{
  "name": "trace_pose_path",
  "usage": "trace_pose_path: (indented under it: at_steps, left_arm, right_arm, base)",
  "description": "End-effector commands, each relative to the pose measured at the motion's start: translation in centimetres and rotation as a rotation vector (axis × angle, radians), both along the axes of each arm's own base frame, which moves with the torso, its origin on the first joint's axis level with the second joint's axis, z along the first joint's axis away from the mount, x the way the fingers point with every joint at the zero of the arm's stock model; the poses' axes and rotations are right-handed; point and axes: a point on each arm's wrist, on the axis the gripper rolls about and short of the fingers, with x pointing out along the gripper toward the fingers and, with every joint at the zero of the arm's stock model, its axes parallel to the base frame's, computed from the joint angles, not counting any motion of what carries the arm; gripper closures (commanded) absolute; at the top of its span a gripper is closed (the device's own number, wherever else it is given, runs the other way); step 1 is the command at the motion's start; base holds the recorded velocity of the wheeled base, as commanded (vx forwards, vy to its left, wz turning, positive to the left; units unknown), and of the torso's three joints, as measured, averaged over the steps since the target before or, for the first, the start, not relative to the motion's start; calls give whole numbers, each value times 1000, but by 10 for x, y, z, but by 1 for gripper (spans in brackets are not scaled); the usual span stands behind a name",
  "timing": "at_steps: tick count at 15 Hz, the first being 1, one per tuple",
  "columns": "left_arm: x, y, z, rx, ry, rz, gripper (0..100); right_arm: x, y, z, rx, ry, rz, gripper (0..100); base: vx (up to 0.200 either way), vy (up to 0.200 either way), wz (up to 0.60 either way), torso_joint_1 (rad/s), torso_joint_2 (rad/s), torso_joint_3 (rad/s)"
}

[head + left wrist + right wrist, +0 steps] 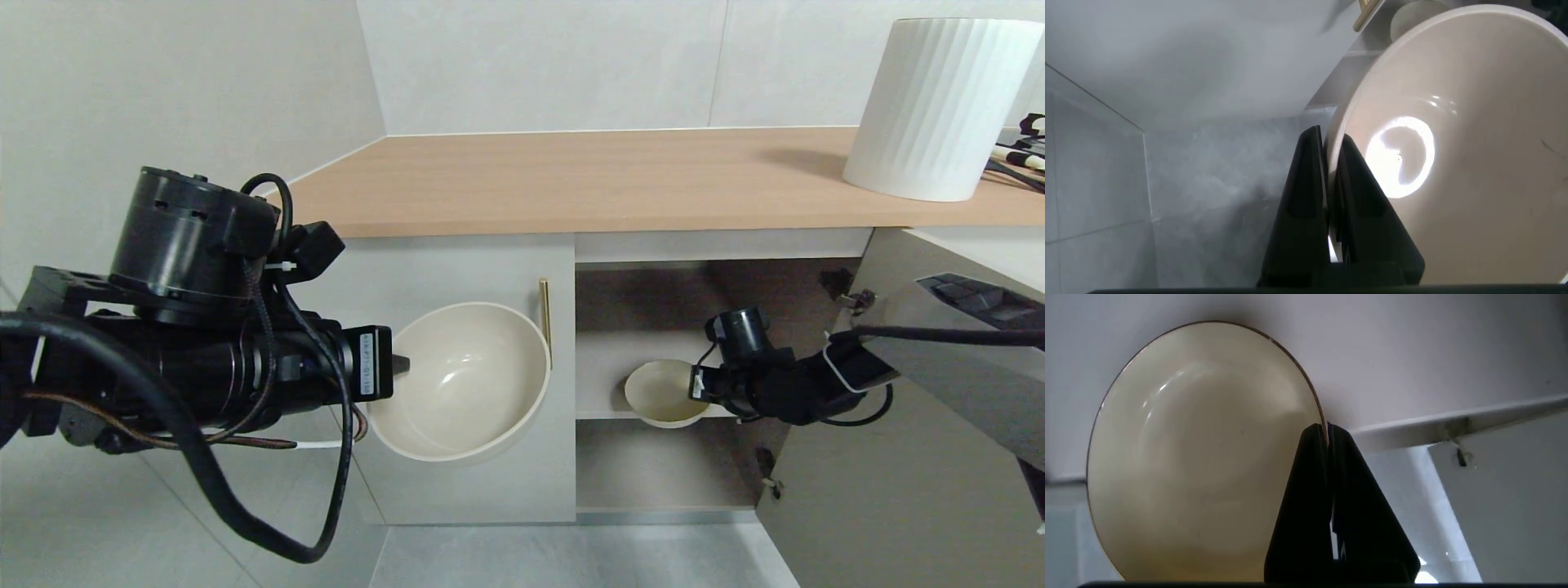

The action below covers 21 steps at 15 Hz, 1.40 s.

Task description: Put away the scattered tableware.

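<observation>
Inside cabinet, right pincer clamps small bowl (rim).

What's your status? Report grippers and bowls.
Left gripper shut on large bowl, before closed door. Right gripper shut on small bowl, at open cabinet shelf.

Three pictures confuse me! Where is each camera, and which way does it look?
Head view: on the head, facing forward and down at the cupboard; both arms show.
Left wrist view: on that wrist, facing its left hand gripping the big bowl.
Right wrist view: on that wrist, facing its right hand gripping the small bowl.
Shared: the head view also shows big bowl and small bowl.
</observation>
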Motion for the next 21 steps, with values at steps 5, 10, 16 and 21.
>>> trace_pose_path:
  at_steps: [5, 10, 16, 21]
  left_arm:
    - [4, -2, -5, 11, 18, 3, 100]
    - [3, -2, -7, 13, 21, 3, 100]
    - [3, -2, -7, 14, 22, 1, 100]
    - [3, -2, -7, 14, 22, 1, 100]
  right_arm:
    - [33, -30, -35, -28, 7, -113, 100]
    - [49, -37, -42, -5, -23, -162, 100]
    - [57, -33, -30, 62, -78, -196, 100]
    - [57, -24, -31, 66, -79, -179, 100]
  base:
    - [0, 0, 0, 0, 0, 0]
    - [0, 0, 0, 0, 0, 0]
    - [0, 0, 0, 0, 0, 0]
    - [0, 0, 0, 0, 0, 0]
